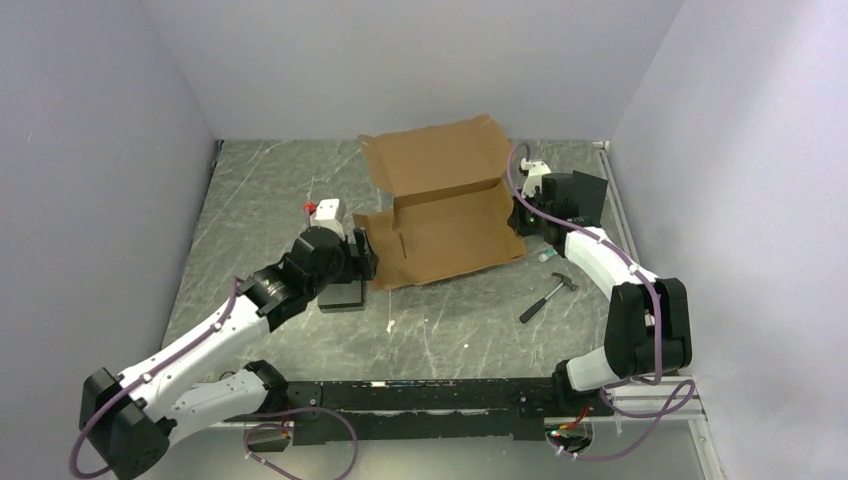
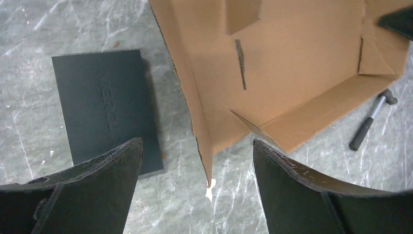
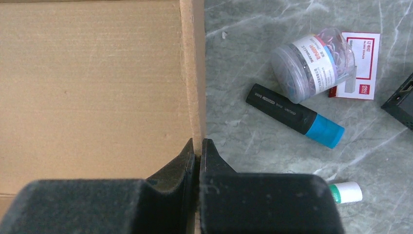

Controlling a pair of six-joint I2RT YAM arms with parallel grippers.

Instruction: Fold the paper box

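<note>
**A:** "Grey marbled surface [image 1: 300, 200], white walls. Where was the paper box [image 1: 445, 225]?"

**B:** "Toward the surface's far side, with its lid flap raised. The right hand [image 3: 196, 146] was pinched shut on the box's right wall. The left hand [image 2: 197, 146] stood open astride its left wall."

**A:** "The step?"

**B:** "Raising the side walls, I'd judge. Next, the left hand should close and square that wall upright."

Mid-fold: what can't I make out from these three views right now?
- Top view: the left arm covers most of the black block; how the right gripper holds the box is too small to judge.
- Left wrist view: the top edge cuts off the box's far side, and a dark shape in the corner.
- Right wrist view: the fingers hide how deep the box wall sits; the right edge cuts a black object.
</note>
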